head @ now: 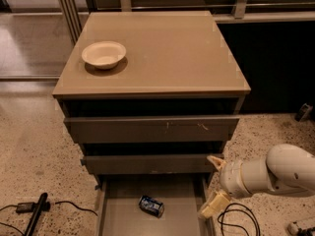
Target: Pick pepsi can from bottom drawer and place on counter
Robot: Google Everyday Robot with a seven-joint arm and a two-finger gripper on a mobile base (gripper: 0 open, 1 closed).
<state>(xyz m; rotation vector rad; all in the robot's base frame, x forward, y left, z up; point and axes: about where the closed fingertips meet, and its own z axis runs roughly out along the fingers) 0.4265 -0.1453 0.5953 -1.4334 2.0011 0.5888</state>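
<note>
Nearest, at six o'clock of the view, the bottom drawer stands pulled out, a shallow grey tray with a flat matt floor and thin side walls. The pepsi can lies on its side on that floor, a small dark-blue cylinder with a silvery end and pale markings, near the drawer's middle and apart from both walls. At three o'clock from the can, over the drawer's right wall, is the gripper: its two cream, tapered fingers are spread wide with nothing between them, one near the middle drawer front and one lower at the wall. Behind it a smooth, rounded white arm runs out toward four o'clock. Thin black cable loops on the speckled terrazzo floor below the arm, and a black stick-shaped object lies at eight o'clock. Farther back, two plain grey drawer fronts are stacked above the open tray. Above them, the counter is a square, glossy tan slab with a thin edge. A round, shallow white bowl sits at ten o'clock on it.
</note>
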